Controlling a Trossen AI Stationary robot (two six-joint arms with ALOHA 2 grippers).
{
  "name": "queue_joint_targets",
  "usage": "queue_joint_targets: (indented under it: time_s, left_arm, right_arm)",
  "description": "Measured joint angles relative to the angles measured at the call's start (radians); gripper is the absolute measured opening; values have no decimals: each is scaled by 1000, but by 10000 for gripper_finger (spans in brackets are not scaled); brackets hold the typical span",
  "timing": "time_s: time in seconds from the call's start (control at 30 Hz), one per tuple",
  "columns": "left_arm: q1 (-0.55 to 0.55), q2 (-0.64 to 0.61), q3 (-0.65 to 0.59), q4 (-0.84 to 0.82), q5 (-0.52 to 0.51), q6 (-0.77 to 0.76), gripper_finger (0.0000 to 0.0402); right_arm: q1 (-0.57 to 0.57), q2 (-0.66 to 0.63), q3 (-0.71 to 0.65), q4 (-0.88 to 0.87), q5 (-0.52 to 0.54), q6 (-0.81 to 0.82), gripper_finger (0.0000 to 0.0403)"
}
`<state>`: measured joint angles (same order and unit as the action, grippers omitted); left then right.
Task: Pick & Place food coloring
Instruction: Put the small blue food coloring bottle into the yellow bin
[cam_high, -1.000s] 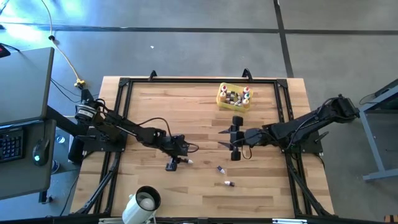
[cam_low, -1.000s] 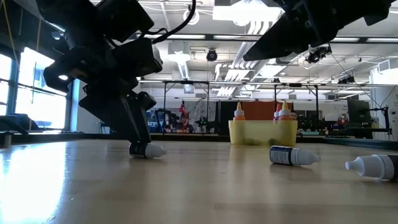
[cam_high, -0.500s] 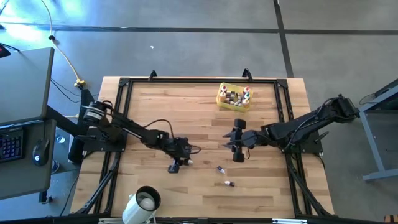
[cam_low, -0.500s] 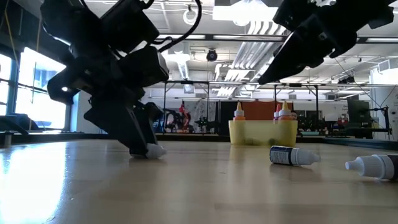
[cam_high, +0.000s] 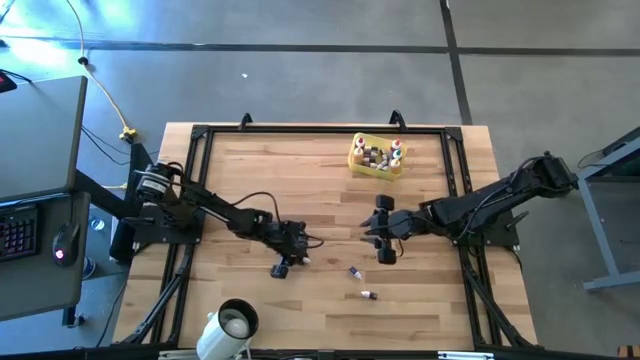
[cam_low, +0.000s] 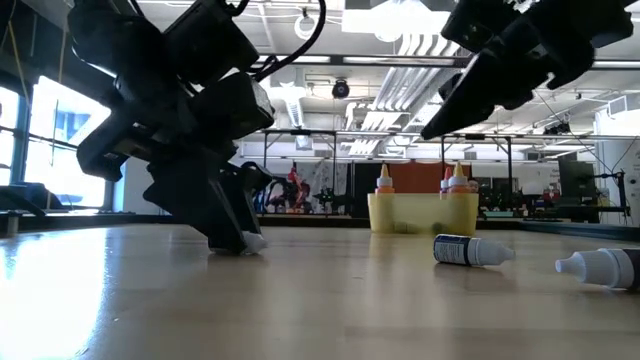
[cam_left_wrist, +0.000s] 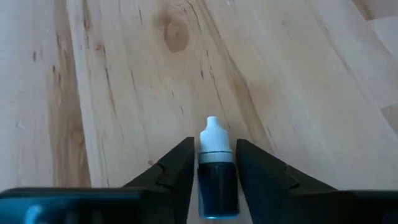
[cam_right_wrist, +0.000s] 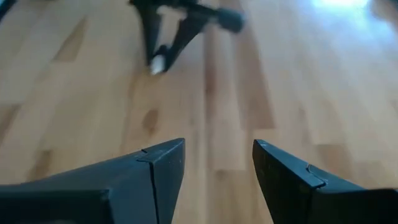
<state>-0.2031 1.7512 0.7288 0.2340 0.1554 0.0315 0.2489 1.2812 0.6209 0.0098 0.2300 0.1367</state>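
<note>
A tiny dark food coloring bottle (cam_left_wrist: 216, 177) with a white cap lies on the table between the fingers of my left gripper (cam_left_wrist: 214, 146), left of the table's middle (cam_high: 295, 258); the gripper is shut on it. My right gripper (cam_right_wrist: 219, 149) hangs open above the table's middle (cam_high: 382, 228), touching nothing. Two more small bottles lie on their sides on the wood (cam_high: 354, 272) (cam_high: 368, 295); the low view shows them too (cam_low: 470, 250) (cam_low: 600, 268). Several others stand in the yellow tray (cam_high: 362, 165). My left gripper pinches the bottle's dark body (cam_left_wrist: 217, 186) between its two fingers, which lie along the bottle, one on each side. The fingers (cam_low: 225, 225) slant down from the table's left. The bottle lies on the table, its white cap (cam_low: 252, 241) sticking out past the fingertips.
A white fixture is near the table's near edge on the left. The yellow tray (cam_low: 385, 215) sits toward the far edge. A black frame (cam_high: 300, 130) runs round the tabletop. Bare wood lies between the two grippers.
My left gripper has sunk lower and tipped further over the bottle, shifting slightly toward the right edge; the bottle has stayed on the table. My right gripper has turned about its wrist and moved a little toward the near edge.
</note>
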Motion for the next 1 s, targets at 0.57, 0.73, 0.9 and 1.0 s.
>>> queue_joint_targets:
  time_s: [0.57, 0.73, 0.9, 1.0]
  left_arm:
    - [93, 6, 230, -9, -370, 402, 94]
    - [229, 18, 382, -12, -312, 443, 96]
    - [352, 71, 534, -32, -146, 441, 96]
    - [399, 141, 627, -42, -103, 438, 97]
  right_arm:
    - [1, 0, 0, -603, -376, 478, 183]
    - [0, 0, 0, -779, -361, 619, 183]
    - [-1, -29, 2, -943, -272, 664, 183]
    - [-3, -100, 7, -1091, -125, 697, 183]
